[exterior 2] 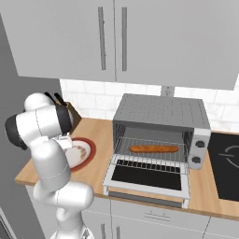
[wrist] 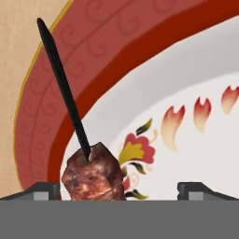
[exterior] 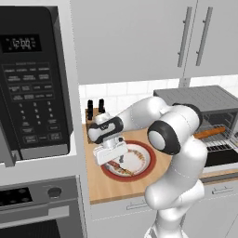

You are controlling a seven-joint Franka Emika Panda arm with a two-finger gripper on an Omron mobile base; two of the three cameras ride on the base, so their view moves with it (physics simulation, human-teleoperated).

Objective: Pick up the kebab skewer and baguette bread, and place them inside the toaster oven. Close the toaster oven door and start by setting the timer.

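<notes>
On the round plate with the wide red rim (exterior: 145, 170), at the left part of the wooden worktop (exterior: 97, 186), lay the kebab skewer (wrist: 77, 140): a thin black stick with lumpy, glossy reddish-brown meat chunks. The white arm's gripper (exterior: 112, 161) hung low over it with fingers (wrist: 198, 190) spread wide, one on each side of the nearest meat chunk, holding nothing. I judged it best to lower a little more and close on the meat, not on the slim smooth stick. The long orange-brown baguette bread (exterior 2: 153, 149) already rested on the wire rack of the boxy grey toaster oven (exterior 2: 161, 112), whose dark glass door (exterior 2: 147, 175) lay open.
</notes>
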